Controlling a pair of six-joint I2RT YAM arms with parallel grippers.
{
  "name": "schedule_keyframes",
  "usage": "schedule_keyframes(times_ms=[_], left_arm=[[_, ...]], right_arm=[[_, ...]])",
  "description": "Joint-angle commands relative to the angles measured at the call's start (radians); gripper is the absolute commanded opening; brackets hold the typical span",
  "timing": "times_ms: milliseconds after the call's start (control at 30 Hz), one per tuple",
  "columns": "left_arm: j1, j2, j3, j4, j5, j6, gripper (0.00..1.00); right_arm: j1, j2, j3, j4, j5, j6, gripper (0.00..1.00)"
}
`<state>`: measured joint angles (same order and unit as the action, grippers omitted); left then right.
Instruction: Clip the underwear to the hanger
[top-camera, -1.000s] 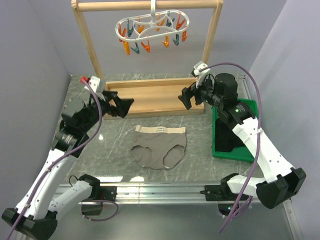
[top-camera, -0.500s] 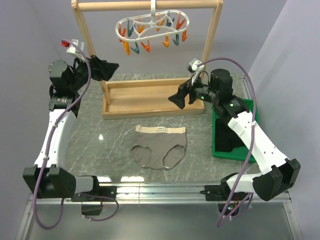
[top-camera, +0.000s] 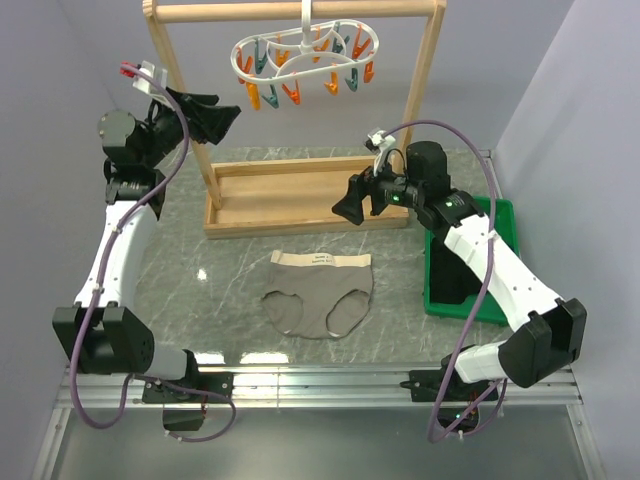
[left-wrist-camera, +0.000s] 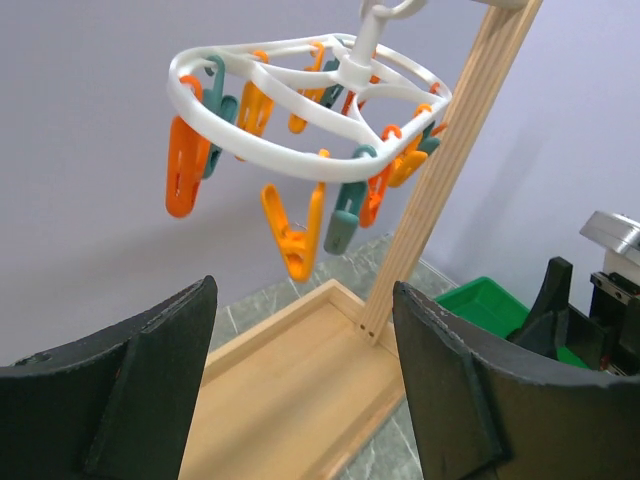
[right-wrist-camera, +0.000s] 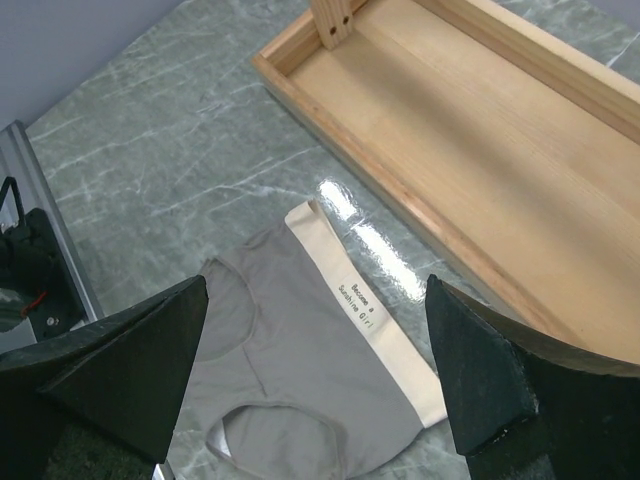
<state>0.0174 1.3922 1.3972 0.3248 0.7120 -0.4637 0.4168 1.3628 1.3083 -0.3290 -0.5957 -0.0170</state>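
The taupe underwear (top-camera: 320, 295) with a beige waistband lies flat on the marble table, and shows in the right wrist view (right-wrist-camera: 320, 370). The white hanger (top-camera: 305, 55) with orange and teal clothespins hangs from the wooden rack's top bar, and shows in the left wrist view (left-wrist-camera: 310, 110). My left gripper (top-camera: 215, 112) is open and empty, raised beside the rack's left post, left of and below the hanger. My right gripper (top-camera: 350, 205) is open and empty, above the wooden tray, pointing left and slightly down.
The wooden frame rack (top-camera: 180, 95) stands at the back on a shallow wooden tray (top-camera: 300, 195). A green bin (top-camera: 495, 215) holding dark cloth sits at the right, under my right arm. Grey walls close in on the left and right.
My left arm rose a little toward the hanger. My right gripper moved a little left and lower over the tray. The underwear did not move.
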Motion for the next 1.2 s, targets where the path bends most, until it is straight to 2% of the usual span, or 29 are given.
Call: schedule_keyframes(times_ms=[0,267,800,1167], left_arm=[[-0.011,0.039,0.074,0.054,0.006,0.030,0.77],[-0.043,0.132,0.149,0.059,0.020,0.030,0.81],[-0.066,0.251,0.235,0.112,0.027,-0.006,0.75],[-0.070,0.286,0.267,0.149,0.053,-0.050,0.75]], right_arm=[[-0.003,0.002,0.045,0.004,-0.013,0.015,0.96],[-0.006,0.018,0.060,-0.015,-0.013,-0.001,0.97],[-0.019,0.039,0.057,-0.015,-0.032,0.002,0.98],[-0.019,0.055,0.057,-0.019,-0.038,-0.008,0.98]])
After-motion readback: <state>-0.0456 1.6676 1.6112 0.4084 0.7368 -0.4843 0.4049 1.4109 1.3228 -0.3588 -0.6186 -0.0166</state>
